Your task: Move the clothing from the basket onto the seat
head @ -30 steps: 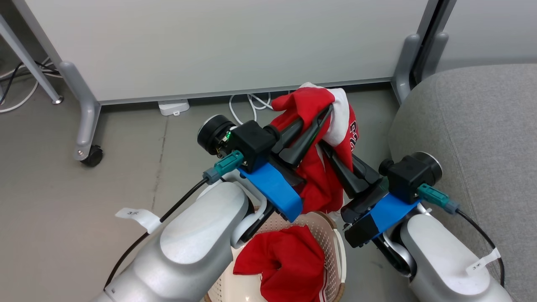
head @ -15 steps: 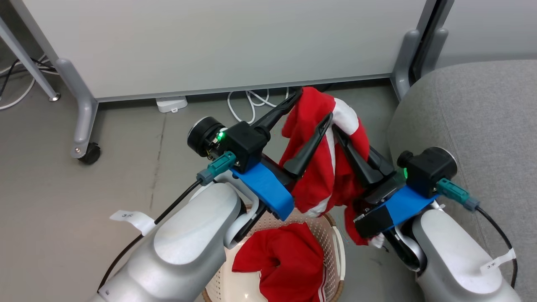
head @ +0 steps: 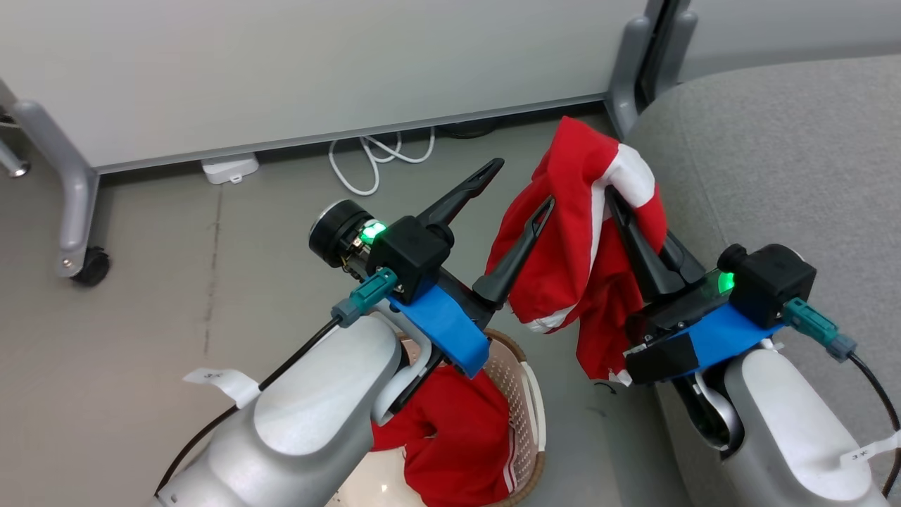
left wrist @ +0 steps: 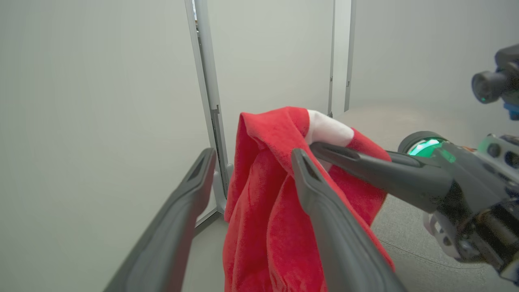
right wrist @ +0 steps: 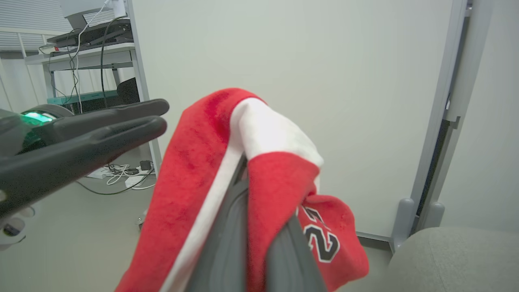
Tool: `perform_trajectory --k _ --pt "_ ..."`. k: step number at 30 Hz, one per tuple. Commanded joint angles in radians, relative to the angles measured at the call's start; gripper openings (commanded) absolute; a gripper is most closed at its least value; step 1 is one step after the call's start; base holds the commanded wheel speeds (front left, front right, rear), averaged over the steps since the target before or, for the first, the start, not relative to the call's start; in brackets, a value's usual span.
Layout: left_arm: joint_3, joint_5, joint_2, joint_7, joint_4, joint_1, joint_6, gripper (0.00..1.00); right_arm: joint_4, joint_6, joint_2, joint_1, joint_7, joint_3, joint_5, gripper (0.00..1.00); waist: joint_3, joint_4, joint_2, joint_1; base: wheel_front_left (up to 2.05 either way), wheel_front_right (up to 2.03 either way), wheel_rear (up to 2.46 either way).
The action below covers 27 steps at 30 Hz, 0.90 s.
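Observation:
One piece of the clothing, a red garment with white trim, hangs in the air from my right gripper, which is shut on its top fold. It hangs beside the left edge of the grey seat. My left gripper stands open just left of the cloth, one finger close against it. In the left wrist view the garment hangs past my open left gripper. In the right wrist view the garment drapes over the right gripper. Another red garment lies in the basket below.
A pale partition panel stands behind on grey legs with a castor. White cables and a white adapter lie on the floor at its foot. Another panel leg stands at the seat's corner.
My left gripper has opened and let go of the hanging garment. The right gripper has carried it rightward toward the seat. The camera has turned right.

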Motion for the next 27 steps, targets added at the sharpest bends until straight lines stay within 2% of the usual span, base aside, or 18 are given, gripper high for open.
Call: perform_trajectory --k 1,18,27 --pt "-0.004 0.007 0.006 -0.005 -0.006 0.011 0.003 1.00 -0.011 0.000 0.005 0.017 0.000 -0.015 -0.006 0.00 0.016 -0.043 0.0000 0.0000 0.00 0.00 0.00" --pt "-0.035 0.041 0.004 -0.005 -0.039 0.031 0.007 1.00 -0.073 0.000 0.020 0.086 0.000 -0.146 -0.022 0.00 0.055 -0.220 0.0000 0.0000 0.00 0.00 0.00" --pt "-0.039 0.051 0.003 -0.006 -0.045 0.027 0.010 1.00 -0.099 0.000 0.038 0.114 -0.001 -0.195 -0.026 0.00 0.070 -0.254 0.0000 0.0000 0.00 0.00 0.00"
